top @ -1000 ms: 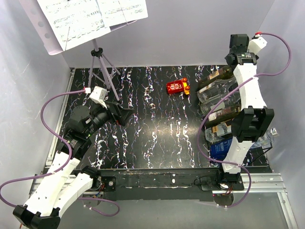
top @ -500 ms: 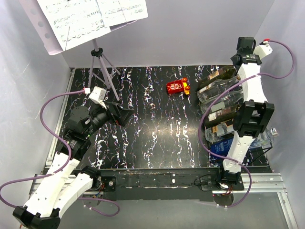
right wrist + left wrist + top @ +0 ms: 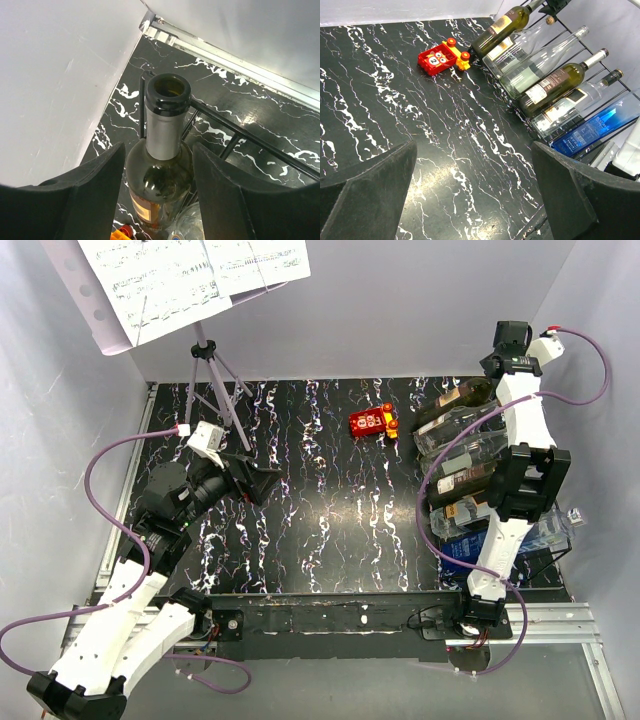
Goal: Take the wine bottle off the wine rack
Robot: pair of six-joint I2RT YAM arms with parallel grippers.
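Wine bottle [image 3: 165, 125] lying at far end of wine rack [image 3: 240, 131], neck between fingers of part-open right gripper [image 3: 160, 155], not clamped, left gripper [image 3: 472, 175] spread wide, empty.

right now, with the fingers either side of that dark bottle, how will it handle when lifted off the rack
Likely rigid and heavy for its size: the wine bottle looks like thick dark glass. Probably slippery, its glossy surface giving the right fingers little bite. Round, so it may roll once off the wine rack.
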